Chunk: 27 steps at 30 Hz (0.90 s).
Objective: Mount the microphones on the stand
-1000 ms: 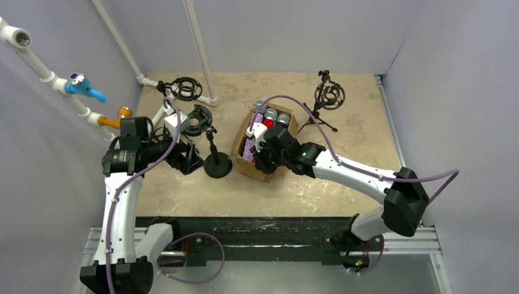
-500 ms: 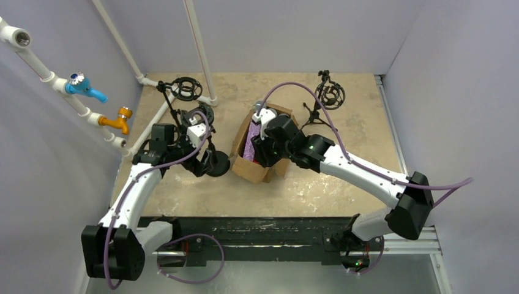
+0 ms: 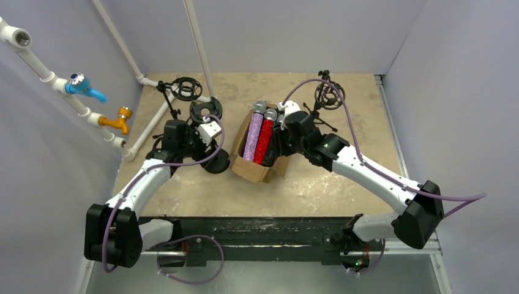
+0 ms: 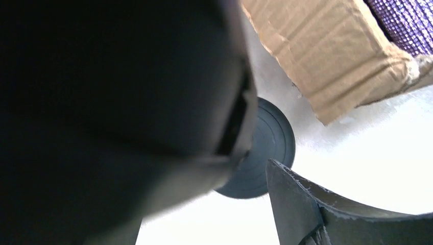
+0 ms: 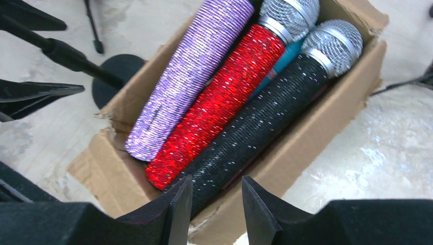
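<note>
Three microphones lie side by side in the cardboard box (image 5: 112, 173): the purple microphone (image 5: 189, 76), the red microphone (image 5: 224, 102) and the black microphone (image 5: 270, 109), with something teal peeking out beneath them. None sits on a stand, so I judge the step in hand to be the first pick. My right gripper (image 5: 215, 185) hovers over the near end of the box, fingers parted a little and holding nothing, the black handle just beyond my tips. My left gripper (image 3: 207, 142) is down by the round-based stand (image 3: 217, 164). It is parted wide, not clamped on the pole, though its own view is mostly blocked. Next I should descend, straddle the black handle and close on it.
</note>
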Motion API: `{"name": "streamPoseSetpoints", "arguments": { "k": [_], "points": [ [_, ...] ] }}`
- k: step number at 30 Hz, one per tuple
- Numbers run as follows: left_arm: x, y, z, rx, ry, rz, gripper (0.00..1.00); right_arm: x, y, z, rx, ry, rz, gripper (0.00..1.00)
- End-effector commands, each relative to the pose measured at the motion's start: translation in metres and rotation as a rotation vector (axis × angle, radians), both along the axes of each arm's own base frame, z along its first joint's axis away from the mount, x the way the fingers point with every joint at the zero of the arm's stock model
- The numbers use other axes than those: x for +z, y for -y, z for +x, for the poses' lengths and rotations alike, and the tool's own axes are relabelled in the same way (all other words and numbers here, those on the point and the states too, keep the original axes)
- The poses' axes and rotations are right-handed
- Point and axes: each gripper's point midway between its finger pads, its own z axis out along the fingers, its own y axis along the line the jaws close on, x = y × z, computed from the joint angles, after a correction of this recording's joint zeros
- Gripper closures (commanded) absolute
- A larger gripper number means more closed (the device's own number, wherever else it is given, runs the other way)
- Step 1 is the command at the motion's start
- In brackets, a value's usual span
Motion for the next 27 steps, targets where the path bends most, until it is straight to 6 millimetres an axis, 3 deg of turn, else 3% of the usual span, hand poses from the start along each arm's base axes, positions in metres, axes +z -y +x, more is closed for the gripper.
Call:
{"name": "streamPoseSetpoints", "arguments": {
  "k": [1,5,13,19,23,27],
  "points": [
    [-0.023,-0.018,0.002,0.034,-0.033,0.157,0.2,-0.013,0.019,0.007,-0.126,-0.026,-0.021,0.54],
    [-0.02,-0.019,-0.014,0.041,-0.083,0.143,0.17,-0.026,0.029,0.013,-0.187,-0.037,-0.044,0.52],
    [0.01,-0.013,-0.077,-0.071,-0.153,0.106,0.11,-0.04,0.024,0.038,-0.237,-0.038,-0.017,0.54],
    [0.047,0.005,-0.125,-0.215,-0.223,0.018,0.11,-0.061,0.011,0.04,-0.206,-0.094,-0.018,0.8],
    [0.082,0.031,-0.129,-0.231,-0.242,-0.162,0.12,-0.066,0.016,0.03,-0.2,-0.118,-0.015,0.98],
    [0.102,0.042,-0.118,-0.207,-0.254,-0.24,0.13,-0.062,0.019,0.01,-0.146,-0.14,-0.003,1.0]
  ]
}}
